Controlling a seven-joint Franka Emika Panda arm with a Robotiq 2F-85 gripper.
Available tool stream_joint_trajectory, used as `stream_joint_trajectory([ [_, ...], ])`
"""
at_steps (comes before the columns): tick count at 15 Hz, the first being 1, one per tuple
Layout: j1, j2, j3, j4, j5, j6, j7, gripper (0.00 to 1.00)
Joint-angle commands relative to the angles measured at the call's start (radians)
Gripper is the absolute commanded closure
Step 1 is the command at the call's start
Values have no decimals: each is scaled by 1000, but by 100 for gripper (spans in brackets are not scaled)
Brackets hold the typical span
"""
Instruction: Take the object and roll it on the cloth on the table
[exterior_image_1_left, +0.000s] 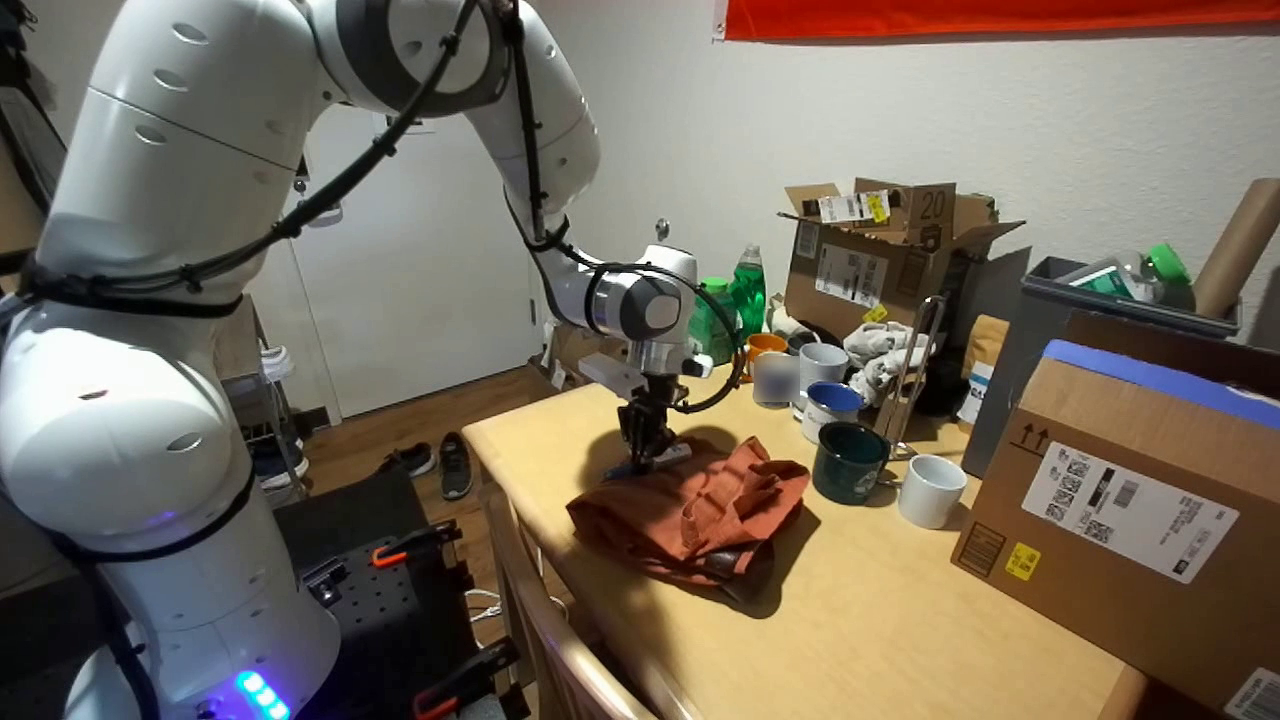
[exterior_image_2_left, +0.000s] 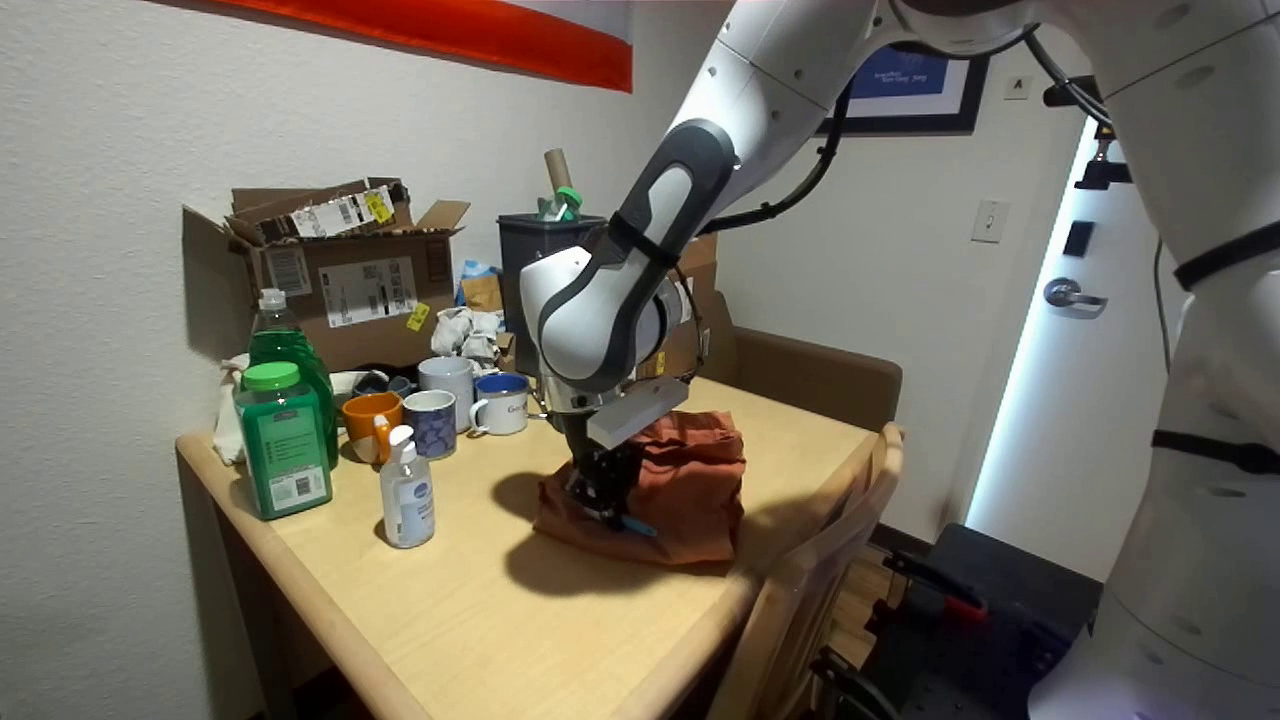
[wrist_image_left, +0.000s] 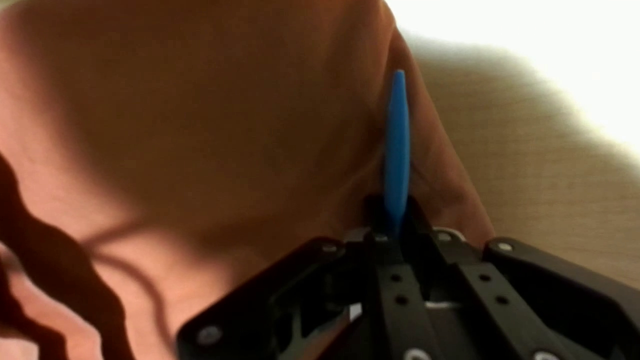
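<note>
Closest in the wrist view, the black gripper (wrist_image_left: 396, 215) pinches a slender object (wrist_image_left: 398, 140), its blue end pointing out over the rust-orange cloth (wrist_image_left: 225, 140) near the edge. In an exterior view, the white arm (exterior_image_1_left: 210, 180) reaches down to the rumpled cloth on the tan table (exterior_image_1_left: 900, 620), a dark green mug (exterior_image_1_left: 850, 465) near the cloth. In an exterior view, the blue end shows against the cloth, a clear pump bottle (exterior_image_2_left: 408, 505) well apart.

Arm (exterior_image_1_left: 565, 130) arched; jaws pointing down, clamped tight.
</note>
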Motion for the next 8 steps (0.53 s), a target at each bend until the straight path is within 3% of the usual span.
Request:
stream_joint_trajectory([
  [1, 2, -7, -14, -55, -13, 62, 13, 97],
  [8, 4, -73, -43, -144, -22, 146, 37, 97],
])
